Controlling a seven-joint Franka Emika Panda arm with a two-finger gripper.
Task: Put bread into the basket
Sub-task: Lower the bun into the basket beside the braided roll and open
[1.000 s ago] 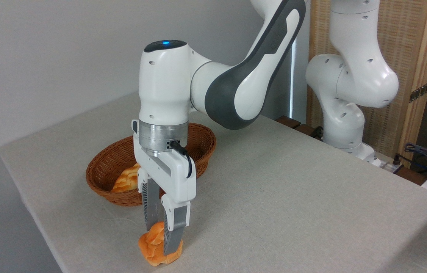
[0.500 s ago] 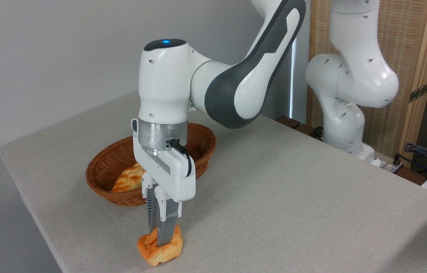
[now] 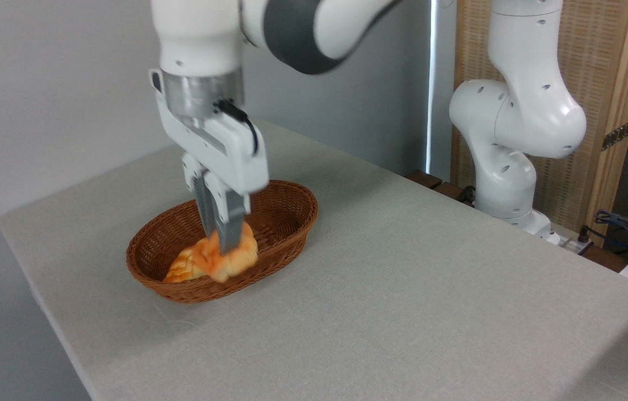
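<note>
Left of frame centre, over the wicker basket, my gripper pinches the orange bread beside a paler loaf; best I lower until it rests on the weave, then part my fingers gently.

A plain pale grey wall fills the picture from 9 to 12 o'clock. A table covered in light grey-beige woven cloth spans the centre and runs down to 6 o'clock. At 1 to 3 o'clock a wood-framed panel of woven cane is seen, with a narrow bright vertical strip at its left edge. Dark cables are seen at 3 o'clock.
</note>
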